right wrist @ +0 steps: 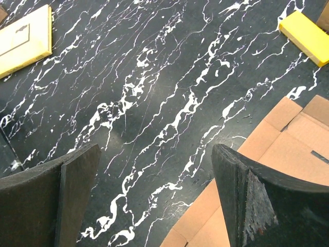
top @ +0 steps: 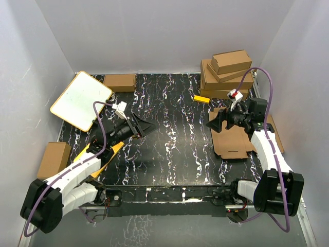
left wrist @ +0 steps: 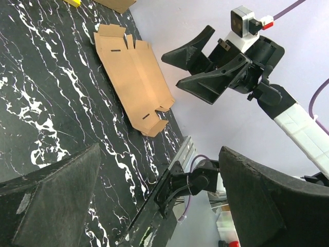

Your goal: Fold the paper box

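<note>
Paper box point(top: 234, 143) lies flat and unfolded at frame right; right gripper point(top: 214, 120) above its upper-left corner and left gripper point(top: 144, 126) mid-frame both stand wide and empty, apparently poised to begin folding.

Matt brown corrugated-cardboard paper box point(left wrist: 134, 76) — on glossy black marbled tabletop point(right wrist: 154, 77).

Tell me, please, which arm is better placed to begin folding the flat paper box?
The right arm, probably: the open right gripper hovers at the edge of the paper box, while the open left gripper sits over bare table, well apart from it.
</note>
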Robot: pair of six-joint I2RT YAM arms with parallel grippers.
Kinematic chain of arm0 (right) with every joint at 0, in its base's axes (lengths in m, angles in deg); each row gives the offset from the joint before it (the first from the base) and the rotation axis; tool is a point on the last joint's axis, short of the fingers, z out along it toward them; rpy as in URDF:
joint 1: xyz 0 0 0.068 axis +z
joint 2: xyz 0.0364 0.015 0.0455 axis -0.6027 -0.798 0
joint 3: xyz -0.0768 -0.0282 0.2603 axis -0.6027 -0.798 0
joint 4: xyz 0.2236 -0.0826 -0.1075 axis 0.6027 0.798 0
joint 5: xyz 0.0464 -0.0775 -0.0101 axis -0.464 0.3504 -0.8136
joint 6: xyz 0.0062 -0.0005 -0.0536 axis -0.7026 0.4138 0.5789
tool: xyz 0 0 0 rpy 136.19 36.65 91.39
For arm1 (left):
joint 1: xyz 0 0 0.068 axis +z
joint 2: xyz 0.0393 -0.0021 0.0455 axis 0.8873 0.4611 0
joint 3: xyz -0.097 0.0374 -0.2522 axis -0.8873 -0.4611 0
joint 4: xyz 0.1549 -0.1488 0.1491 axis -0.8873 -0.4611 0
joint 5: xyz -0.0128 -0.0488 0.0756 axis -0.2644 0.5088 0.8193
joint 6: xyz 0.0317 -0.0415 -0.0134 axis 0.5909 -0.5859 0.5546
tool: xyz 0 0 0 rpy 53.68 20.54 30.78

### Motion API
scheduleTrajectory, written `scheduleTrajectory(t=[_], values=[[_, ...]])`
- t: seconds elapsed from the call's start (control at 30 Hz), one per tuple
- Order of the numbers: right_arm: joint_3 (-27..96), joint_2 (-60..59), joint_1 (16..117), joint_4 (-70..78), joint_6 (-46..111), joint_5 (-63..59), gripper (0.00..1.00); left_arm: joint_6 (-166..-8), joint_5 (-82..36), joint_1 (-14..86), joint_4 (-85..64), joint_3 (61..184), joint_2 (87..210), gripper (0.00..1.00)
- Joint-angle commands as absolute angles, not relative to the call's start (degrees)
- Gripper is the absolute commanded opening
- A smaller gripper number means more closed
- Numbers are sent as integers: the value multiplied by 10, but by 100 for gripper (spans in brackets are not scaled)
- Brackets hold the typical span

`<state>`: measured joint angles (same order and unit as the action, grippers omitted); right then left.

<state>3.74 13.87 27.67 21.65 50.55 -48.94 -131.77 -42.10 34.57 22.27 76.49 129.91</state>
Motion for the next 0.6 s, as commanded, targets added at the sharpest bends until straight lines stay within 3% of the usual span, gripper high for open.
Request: scheduleTrajectory(t=[0.0,0.57], values=[[36,142,277,159,527,-484,99,-1314,-407,335,256,762,1307,95],[25,122,270,142,501,-402,99,-1316,-337,244,331,776,1421,95]])
